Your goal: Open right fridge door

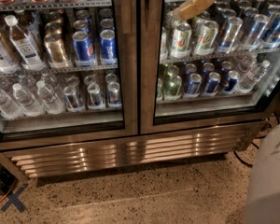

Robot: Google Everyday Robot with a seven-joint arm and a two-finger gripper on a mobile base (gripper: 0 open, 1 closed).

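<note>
approach is the step you are in: the right fridge door [210, 97] stands closed, its steel frame flush with the left door [60, 78] along the centre seam, and nothing has been pulled yet. it fills the right half of the camera view, with shelves of cans [210, 31] behind its glass, and runs out of sight at the top edge.

your end effector [191, 6] hangs at the top of the view, a tan shape slanting down to the left in front of the upper part of that door's pane, just right of its inner steel upright. you cannot tell whether it is released or clenched, and you cannot tell whether it touches the glass or only hovers before it.

a dark vertical strip [146, 1] on that inner upright, near the top, may be the handle; judge it as likely, not certain.

by my reading, the next move calls for you to bring the end effector left onto that strip, close on it, then pull outward along an arc about the hinge, presumably on the far right edge. watch that you do not catch the left door's frame, which lies just beside the strip. the pale body [270, 181] at lower right stands near the door's likely swing path.
</note>
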